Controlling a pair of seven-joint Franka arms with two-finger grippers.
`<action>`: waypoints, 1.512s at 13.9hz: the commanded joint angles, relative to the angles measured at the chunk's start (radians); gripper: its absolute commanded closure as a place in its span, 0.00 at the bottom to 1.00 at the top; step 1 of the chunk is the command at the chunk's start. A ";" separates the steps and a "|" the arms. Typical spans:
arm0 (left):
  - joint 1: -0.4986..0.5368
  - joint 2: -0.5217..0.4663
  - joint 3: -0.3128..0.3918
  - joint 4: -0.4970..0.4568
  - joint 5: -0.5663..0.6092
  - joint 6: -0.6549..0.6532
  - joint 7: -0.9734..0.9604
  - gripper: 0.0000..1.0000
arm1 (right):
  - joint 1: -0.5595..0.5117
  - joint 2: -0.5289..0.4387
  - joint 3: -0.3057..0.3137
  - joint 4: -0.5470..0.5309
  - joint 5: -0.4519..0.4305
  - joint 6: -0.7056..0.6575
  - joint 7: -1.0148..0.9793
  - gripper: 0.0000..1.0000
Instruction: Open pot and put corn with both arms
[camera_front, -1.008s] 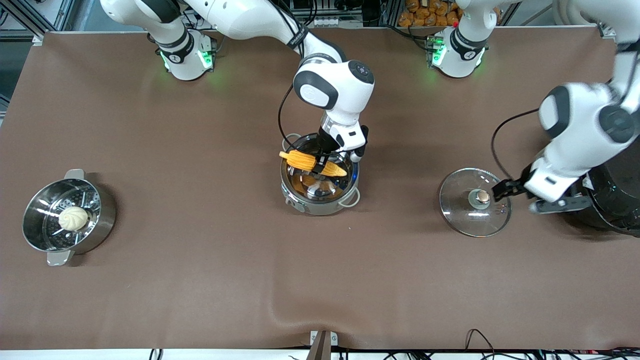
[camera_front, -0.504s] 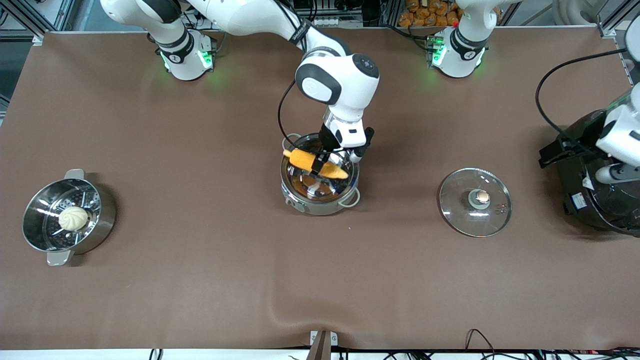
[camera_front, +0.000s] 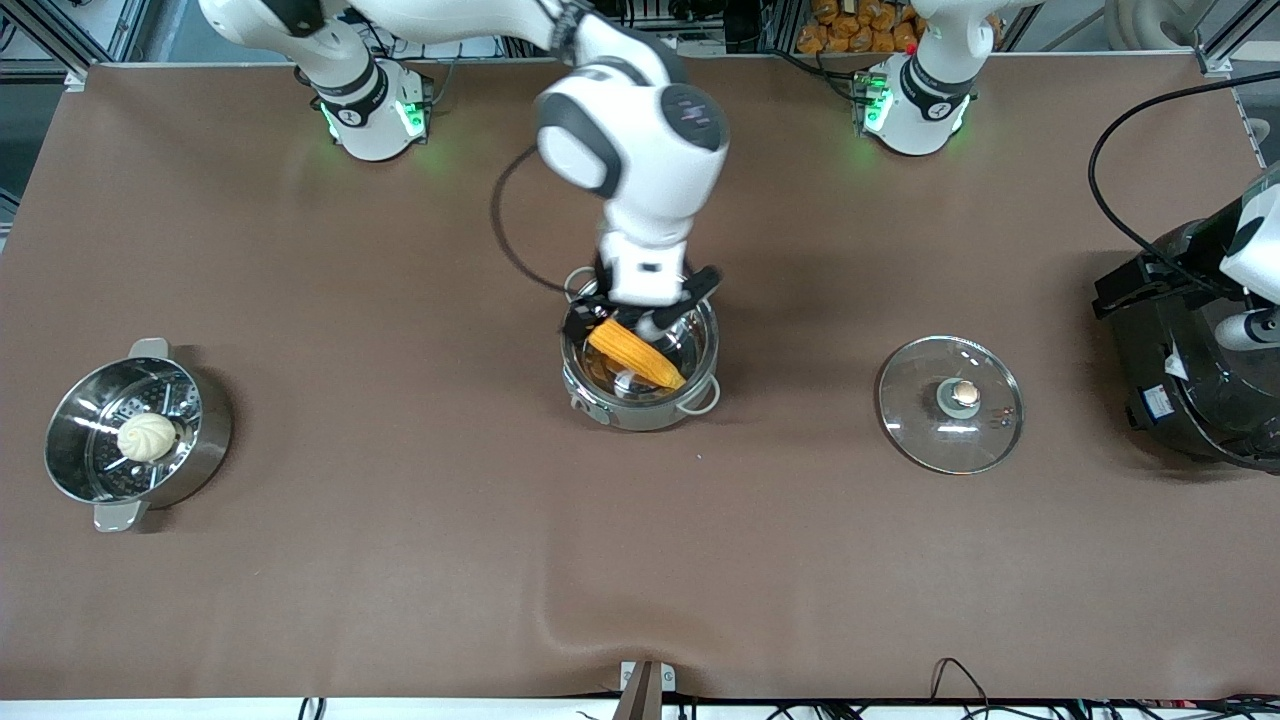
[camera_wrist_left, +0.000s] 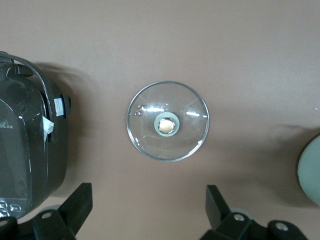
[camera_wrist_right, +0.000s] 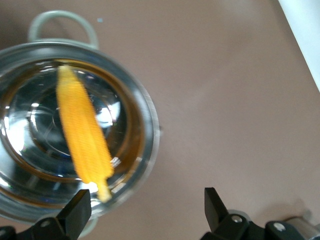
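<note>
Both claws open: right claw (camera_front: 632, 322) over pot (camera_front: 640, 395), corn (camera_front: 636, 353) prob. resting inside; left claw (camera_wrist_left: 145, 212) above lid (camera_front: 950, 403) on tabletop (camera_front: 400, 560). Placing step; next, pull right arm clear.

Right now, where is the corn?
The corn lies inside the open pot at the table's middle, just under the right claw, which is open.

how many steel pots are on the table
2. The pot with the corn in it sits mid-table under the right gripper; the steamer pot with a bun sits at the right arm's end.
</note>
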 joint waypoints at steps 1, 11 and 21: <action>0.003 -0.041 0.013 0.021 -0.046 -0.039 0.038 0.00 | -0.179 -0.036 0.013 -0.030 0.094 -0.010 -0.056 0.00; -0.135 -0.055 0.149 0.020 -0.053 -0.059 0.064 0.00 | -0.647 -0.314 0.005 -0.293 0.392 -0.128 -0.047 0.00; -0.129 -0.062 0.149 0.024 -0.041 -0.114 0.067 0.00 | -0.678 -0.582 -0.226 -0.343 0.496 -0.220 0.010 0.00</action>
